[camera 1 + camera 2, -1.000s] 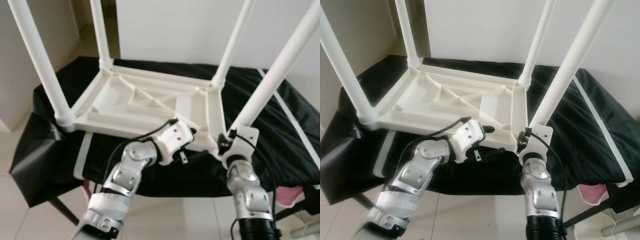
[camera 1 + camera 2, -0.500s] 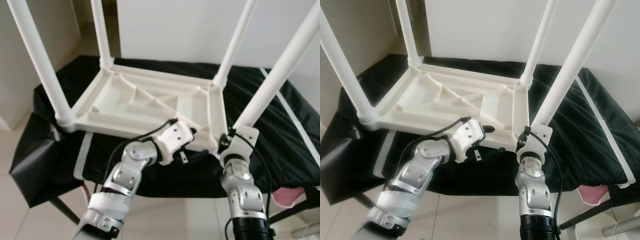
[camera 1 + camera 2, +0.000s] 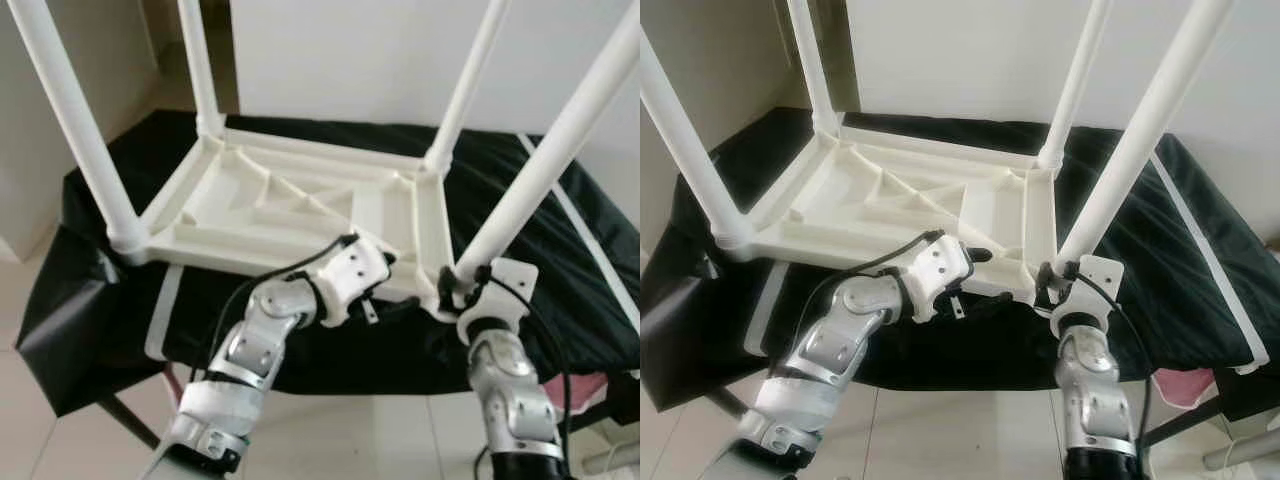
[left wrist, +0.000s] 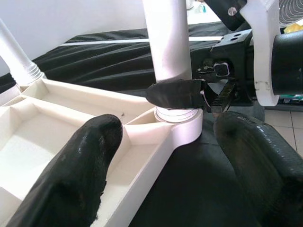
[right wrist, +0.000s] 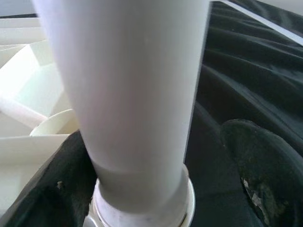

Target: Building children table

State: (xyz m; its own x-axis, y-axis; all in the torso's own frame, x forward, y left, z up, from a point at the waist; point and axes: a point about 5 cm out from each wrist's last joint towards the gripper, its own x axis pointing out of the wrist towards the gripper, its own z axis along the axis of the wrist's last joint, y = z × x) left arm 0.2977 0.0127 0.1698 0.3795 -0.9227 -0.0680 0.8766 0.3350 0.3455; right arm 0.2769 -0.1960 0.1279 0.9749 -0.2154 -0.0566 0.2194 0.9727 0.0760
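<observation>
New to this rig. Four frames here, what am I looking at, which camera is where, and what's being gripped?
It is a humanoid robot with two silver arms, each ending in two black fingers. The two wide pictures come from its head camera, looking down; the two close-ups come from cameras on its wrists. A white plastic children's table lies upside down on a black cloth, four legs pointing up. The right gripper sits at the base of the near right leg, one finger on each side of it; whether it squeezes is unclear. The left gripper is open, beside the same corner, holding nothing.
</observation>
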